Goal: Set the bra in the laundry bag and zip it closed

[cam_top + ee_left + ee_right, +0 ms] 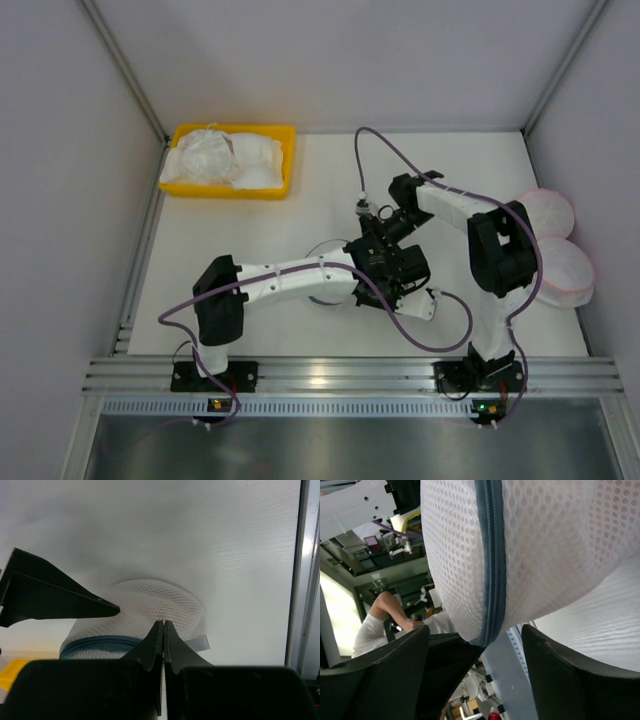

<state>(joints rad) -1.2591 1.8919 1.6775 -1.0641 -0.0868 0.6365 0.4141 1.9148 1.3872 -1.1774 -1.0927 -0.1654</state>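
Observation:
The laundry bag [150,605], white mesh with a grey-blue zipper rim [95,642], bulges on the table. A faint pink tint shows through its mesh [560,545]; the bra itself cannot be made out. My left gripper [163,623] is shut, pinching the bag's near edge beside a white tab [200,642]. My right gripper [475,630] is open, its fingers on either side of the zipper seam [492,560] and not touching it. In the top view both grippers [385,262] [372,222] meet over the bag [318,250], which the left arm mostly hides.
A yellow bin [285,132] with white lumpy garments [225,155] stands at the back left. Two pink-rimmed mesh pouches [555,240] lie at the right edge. A metal rail [330,375] runs along the front.

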